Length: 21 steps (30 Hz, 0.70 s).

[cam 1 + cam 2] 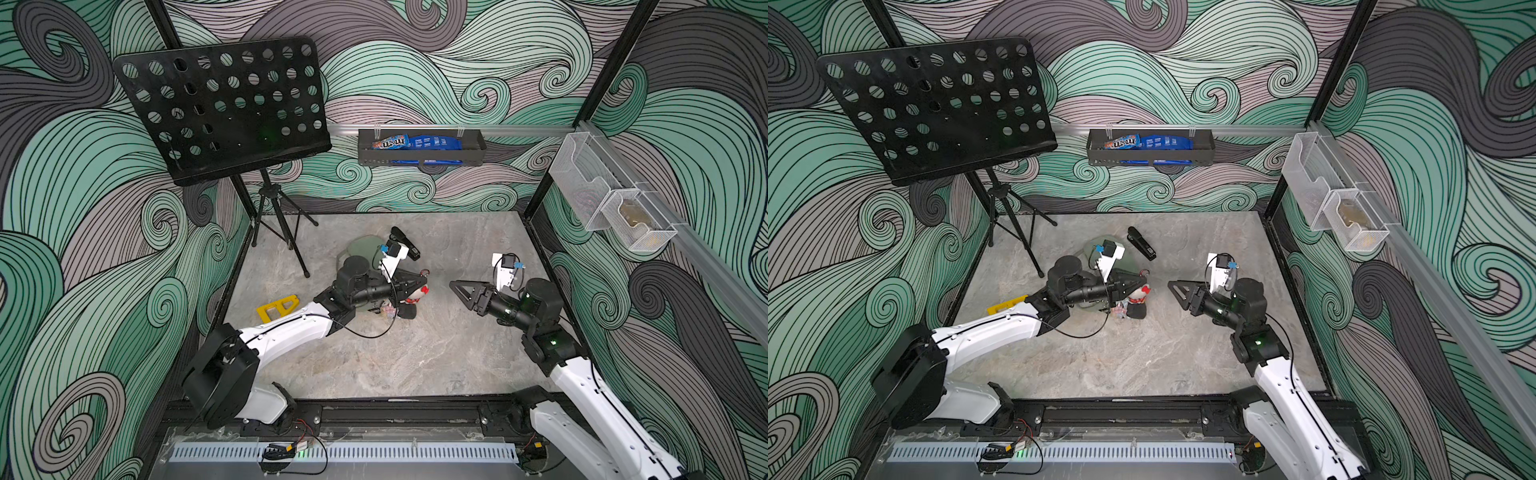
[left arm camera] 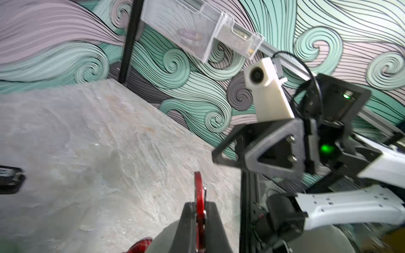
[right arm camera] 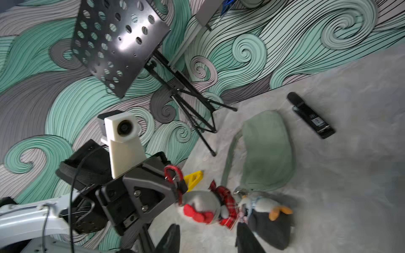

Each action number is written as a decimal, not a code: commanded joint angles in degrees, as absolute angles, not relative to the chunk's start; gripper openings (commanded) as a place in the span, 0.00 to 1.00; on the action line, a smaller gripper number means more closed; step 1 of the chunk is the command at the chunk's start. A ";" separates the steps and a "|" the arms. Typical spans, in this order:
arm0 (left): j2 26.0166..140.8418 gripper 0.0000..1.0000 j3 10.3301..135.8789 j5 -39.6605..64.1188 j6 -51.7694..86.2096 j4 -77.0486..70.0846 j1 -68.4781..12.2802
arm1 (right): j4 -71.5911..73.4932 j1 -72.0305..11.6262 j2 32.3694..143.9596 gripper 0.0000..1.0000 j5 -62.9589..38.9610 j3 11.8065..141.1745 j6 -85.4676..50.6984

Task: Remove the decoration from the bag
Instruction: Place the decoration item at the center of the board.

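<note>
Green bag (image 3: 267, 151) flat on the table (image 1: 415, 365) behind the plush decoration (image 3: 203, 208), whose red clip (image 2: 199, 190) the left end effector (image 1: 420, 284) pinches shut; right end effector (image 1: 455, 286), jaws partly apart, faces it from close opposite, not touching.

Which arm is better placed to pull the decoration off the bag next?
Probably left: left gripper is shut on the red carabiner; right gripper hangs open, empty, apart from it.

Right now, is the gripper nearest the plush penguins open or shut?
Shut: the left gripper pinches the red carabiner between its fingers.
</note>
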<state>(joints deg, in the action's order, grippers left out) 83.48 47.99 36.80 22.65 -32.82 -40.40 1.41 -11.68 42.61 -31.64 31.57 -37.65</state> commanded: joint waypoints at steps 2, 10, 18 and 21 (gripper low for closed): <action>90.89 0.00 52.79 55.61 22.29 -35.76 -39.50 | -2.85 -6.85 41.70 0.41 -30.03 30.16 -32.99; 103.97 0.00 64.00 53.05 16.68 -19.14 -39.98 | -2.65 -3.76 41.78 0.44 -30.30 29.13 -32.04; 115.39 0.00 80.19 44.50 14.93 4.27 -40.31 | -2.10 -3.34 42.84 0.47 -30.79 29.09 -31.99; 119.17 0.02 87.18 39.25 14.32 17.92 -40.38 | -2.19 -3.24 43.04 0.48 -30.77 29.05 -31.97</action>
